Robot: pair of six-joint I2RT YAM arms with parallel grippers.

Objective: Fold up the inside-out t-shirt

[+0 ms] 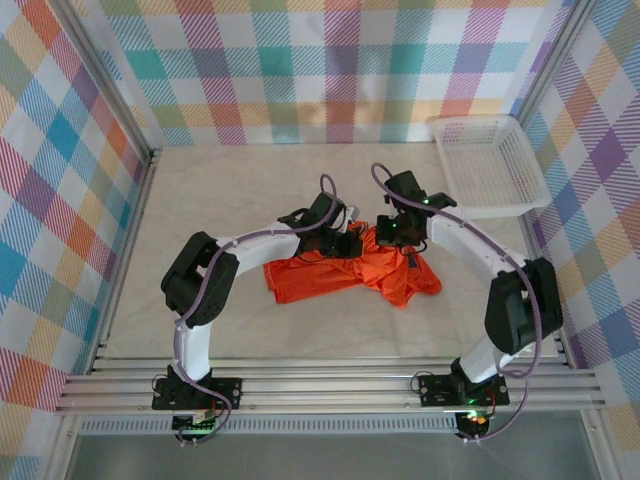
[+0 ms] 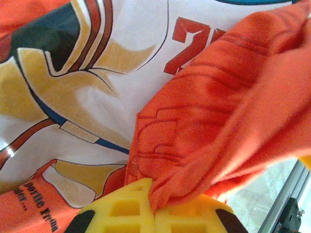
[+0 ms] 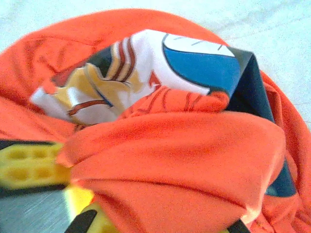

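Note:
The inside-out t-shirt (image 1: 345, 280) lies crumpled in the middle of the table, bright orange, with its cartoon print (image 2: 73, 82) showing where the cloth is turned over. My left gripper (image 2: 155, 201) is shut, and a fold of orange fabric is pinched between its yellow fingers. From above, it (image 1: 350, 243) sits at the shirt's far edge. My right gripper (image 1: 384, 233) is close beside it at the same edge. Orange cloth bulges over the right gripper's jaws (image 3: 155, 213) and hides the pinch; it is shut on the shirt. The white and blue print (image 3: 194, 63) lies just beyond.
A white plastic mesh basket (image 1: 490, 165) stands at the back right. The left gripper's yellow fingers (image 3: 24, 165) are close to the right gripper. Checked walls and a metal frame enclose the pale tabletop (image 1: 220, 190).

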